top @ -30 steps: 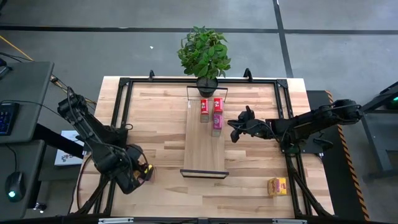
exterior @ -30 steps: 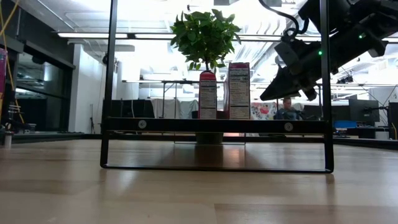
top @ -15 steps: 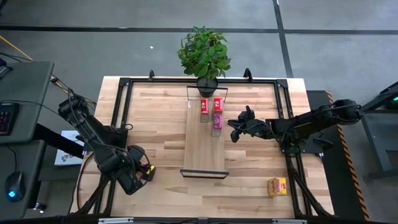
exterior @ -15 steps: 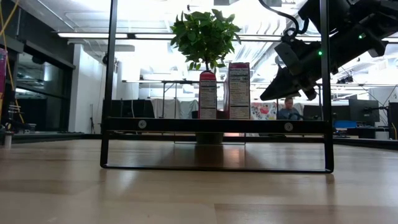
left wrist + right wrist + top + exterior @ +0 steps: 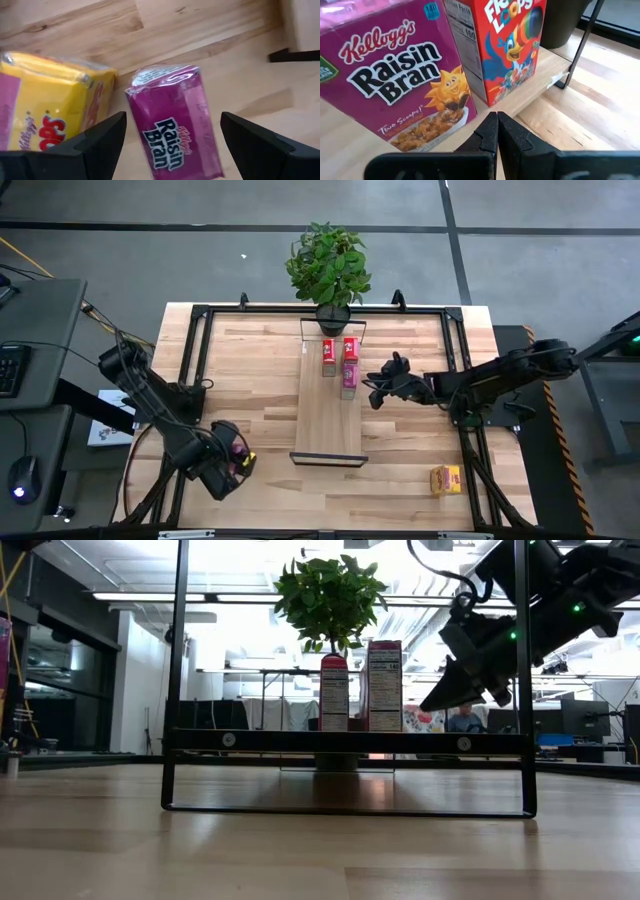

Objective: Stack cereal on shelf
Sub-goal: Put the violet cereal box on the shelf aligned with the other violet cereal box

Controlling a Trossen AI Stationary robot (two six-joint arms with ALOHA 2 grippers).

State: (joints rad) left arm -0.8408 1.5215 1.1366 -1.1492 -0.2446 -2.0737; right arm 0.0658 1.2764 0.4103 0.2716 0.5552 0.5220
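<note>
The left claw (image 5: pixel 236 464) is hovering with its two dark fingers (image 5: pixel 87 142) spread wide, released, near the front left part of the pale wooden desk (image 5: pixel 250 370). Directly between and just beyond those fingers, a magenta Raisin Bran cardboard box (image 5: pixel 175 125) is standing upright on the desk; a yellow-orange cardboard cereal box (image 5: pixel 55 107) is standing just beside it, the two close together, though whether they are touching cannot be told. Neither box is being gripped.

The right claw (image 5: pixel 372 392) is hanging clenched, fingertips pressed together and holding nothing, just beside the long narrow light-wood shelf (image 5: pixel 328 415) with thin black metal end frames. Immediately ahead of this claw, a second magenta Raisin Bran box (image 5: pixel 400 75) is standing upright on the shelf, with a red Froot Loops box (image 5: pixel 512 45) upright beyond it and another red box (image 5: pixel 328 353) alongside. Farther past these, a green potted plant (image 5: pixel 328 265) is standing at the shelf's far end.

Well away from the right claw, toward the desk's front right corner, a second yellow-orange box (image 5: pixel 446 478) is lying alone.
</note>
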